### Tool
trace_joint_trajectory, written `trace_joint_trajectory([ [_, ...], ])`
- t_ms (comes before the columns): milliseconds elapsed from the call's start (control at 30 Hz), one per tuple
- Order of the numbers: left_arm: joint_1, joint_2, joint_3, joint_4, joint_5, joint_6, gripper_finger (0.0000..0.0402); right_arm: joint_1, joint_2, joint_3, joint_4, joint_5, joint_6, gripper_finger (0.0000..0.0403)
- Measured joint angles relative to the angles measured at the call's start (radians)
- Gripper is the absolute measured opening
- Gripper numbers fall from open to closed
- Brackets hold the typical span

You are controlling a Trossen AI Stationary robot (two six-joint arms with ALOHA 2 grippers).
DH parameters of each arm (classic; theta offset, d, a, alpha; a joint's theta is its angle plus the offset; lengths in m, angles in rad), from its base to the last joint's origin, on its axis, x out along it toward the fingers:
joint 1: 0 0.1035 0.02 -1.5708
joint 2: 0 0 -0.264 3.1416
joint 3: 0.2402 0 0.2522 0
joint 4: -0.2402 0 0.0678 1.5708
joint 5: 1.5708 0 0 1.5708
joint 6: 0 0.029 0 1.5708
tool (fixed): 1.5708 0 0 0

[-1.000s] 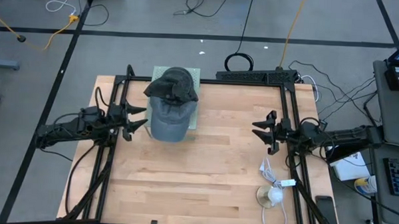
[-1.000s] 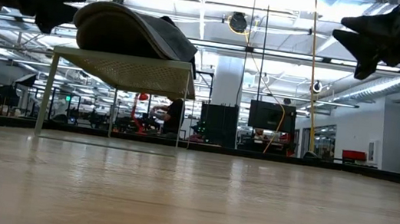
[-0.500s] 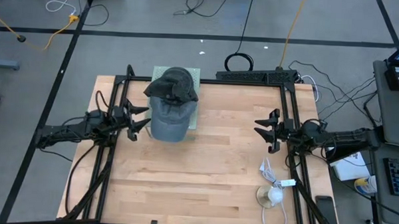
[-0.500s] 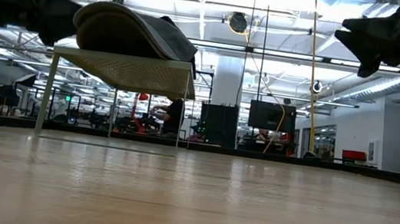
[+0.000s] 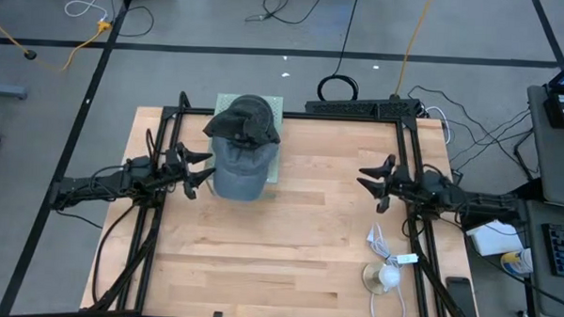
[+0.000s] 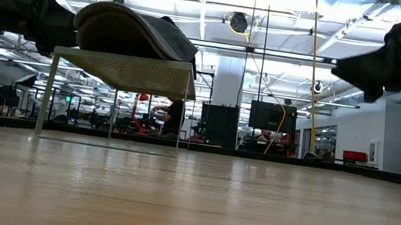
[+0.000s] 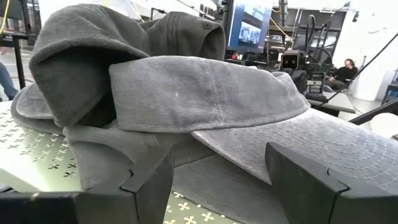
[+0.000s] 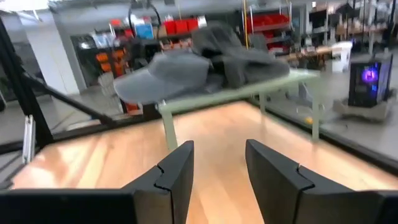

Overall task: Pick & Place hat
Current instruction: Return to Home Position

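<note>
A grey cap (image 5: 237, 171) lies on a pale green perforated stand (image 5: 275, 108) at the table's far left, its brim overhanging the stand's near edge. A darker crumpled hat (image 5: 246, 120) lies on the cap's far part. My left gripper (image 5: 202, 170) is open, level with the stand top, just left of the cap. In the left wrist view, the gripper (image 7: 217, 180) has its fingers pointing at the cap (image 7: 298, 143), close in front. My right gripper (image 5: 368, 183) hangs open above the table's right side, pointing toward the stand (image 8: 249, 90).
A white cable and a round white object (image 5: 386, 273) lie near the table's right near corner, with a dark phone (image 5: 457, 293) beside them. Black frame rails (image 5: 158, 201) run along both table sides. Bare wood (image 5: 288, 243) spreads between the arms. People stand in the room behind.
My left gripper has come down a little beside the cap on the stand, staying open. My right gripper has dipped a little lower over the table's right side. The hats and stand have kept still.
</note>
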Motion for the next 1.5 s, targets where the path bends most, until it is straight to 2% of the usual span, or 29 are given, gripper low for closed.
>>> trace_joint_trajectory([
  [200,0.0,0.0,0.0,0.012,-0.001,0.005,0.0253,-0.005,-0.018,0.001,-0.07,-0.029,-0.012,0.0141],
  [400,0.0,0.0,0.0,0.007,-0.035,0.013,0.0253,-0.007,-0.017,0.001,-0.075,-0.028,-0.015,0.0141],
  [1500,0.001,0.001,-0.002,0.019,-0.019,0.015,0.0253,-0.006,-0.003,0.001,-0.078,-0.027,0.002,0.0141],
])
